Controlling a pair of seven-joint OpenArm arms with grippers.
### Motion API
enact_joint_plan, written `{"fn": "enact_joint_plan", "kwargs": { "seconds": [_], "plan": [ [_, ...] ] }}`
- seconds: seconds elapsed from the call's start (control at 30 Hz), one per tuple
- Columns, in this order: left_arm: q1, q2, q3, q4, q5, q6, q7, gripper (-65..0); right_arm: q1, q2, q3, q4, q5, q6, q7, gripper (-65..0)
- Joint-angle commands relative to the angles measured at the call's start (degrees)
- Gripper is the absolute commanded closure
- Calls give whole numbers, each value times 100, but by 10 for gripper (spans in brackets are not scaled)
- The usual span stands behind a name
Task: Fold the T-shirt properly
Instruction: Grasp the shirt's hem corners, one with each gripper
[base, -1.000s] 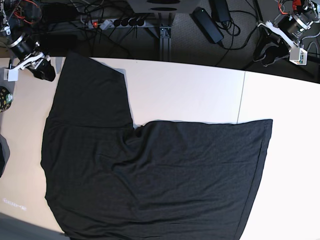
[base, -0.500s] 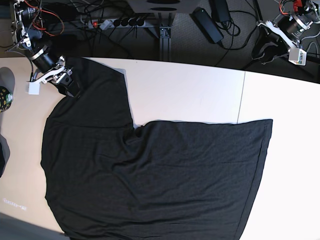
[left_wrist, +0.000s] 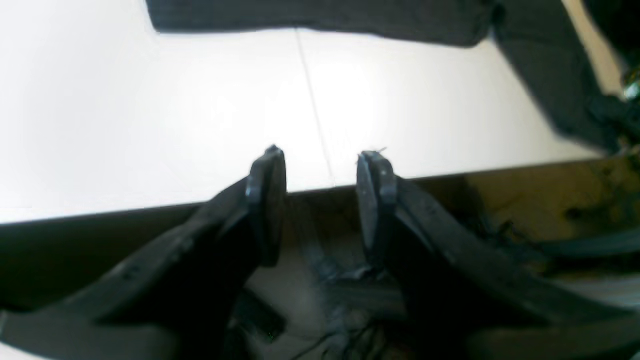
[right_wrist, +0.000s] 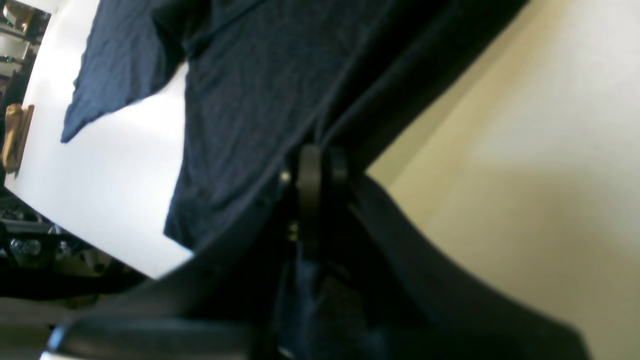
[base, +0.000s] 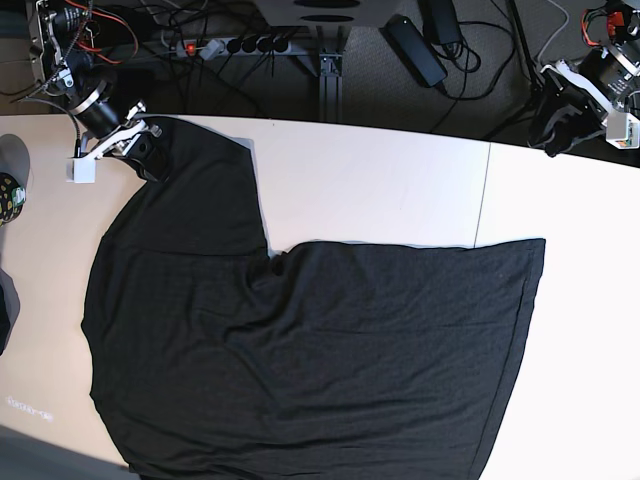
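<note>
The black T-shirt (base: 300, 340) lies spread flat over most of the table (base: 380, 180), with one section reaching up to the far left corner. At that corner my right gripper (base: 148, 152) is shut on the T-shirt's edge. The right wrist view shows its closed fingers (right_wrist: 310, 175) pinching the dark T-shirt (right_wrist: 240, 100) hem. My left gripper (base: 557, 122) hangs off the table's far right edge, away from the cloth. In the left wrist view the left gripper (left_wrist: 321, 155) is open and holds nothing, with the T-shirt (left_wrist: 325, 15) far ahead.
Behind the table's far edge lie a power strip (base: 235, 45), a black power brick (base: 415, 45) and tangled cables. A seam (base: 483, 200) crosses the table on the right. A small round object (base: 10, 195) sits at the left edge.
My right arm came in from the left onto the T-shirt's far left corner and shut on it, shifting that corner slightly. My left arm drifted a little to the right.
</note>
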Motion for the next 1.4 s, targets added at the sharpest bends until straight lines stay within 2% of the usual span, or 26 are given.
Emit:
{"fn": "enact_joint_plan", "kwargs": {
  "seconds": [0.0, 0.13, 0.2, 0.27, 0.37, 0.47, 0.67, 0.77, 0.97, 1.1, 1.37],
  "plan": [
    [17, -72, -87, 87, -122, -91, -129, -275, -79, 35, -31, 33, -269, 61, -343, 0],
    [-232, -74, -125, 258, -232, -91, 111, -275, -79, 33, -31, 177, -378, 61, -343, 0],
    [-595, -87, -122, 225, -140, -91, 511, -277, -81, 33, -31, 240, -378, 61, -341, 0],
    [-1021, -155, -122, 72, -131, -20, 820, -313, -76, 33, -31, 273, -376, 61, -341, 0],
    [-1572, -352, -114, -299, -151, -22, 833, -367, -76, 35, -31, 310, -378, 61, -341, 0],
    [-2107, -525, -114, -846, -170, -15, 835, -374, -83, 85, -31, 308, -378, 61, -341, 0],
    [-3077, -640, -101, -2288, -931, -35, 1097, -375, -74, 389, -31, 310, -352, 59, -337, 0],
    [-3506, -640, -39, -2896, -1493, -91, 1427, -375, -76, 568, -31, 310, -354, 59, -337, 0],
    [-4271, -608, 896, -3794, -1816, -91, 1770, -374, -28, 671, -20, 310, -354, 59, -297, 0],
    [-4653, -546, 1279, -3954, -1958, -91, 2199, -374, -15, 671, -20, 315, -352, 59, -297, 0],
    [-5051, -365, 2063, -3954, -1792, -91, 2253, -374, -15, 673, -20, 315, -352, 57, -297, 0]
  ]
}}
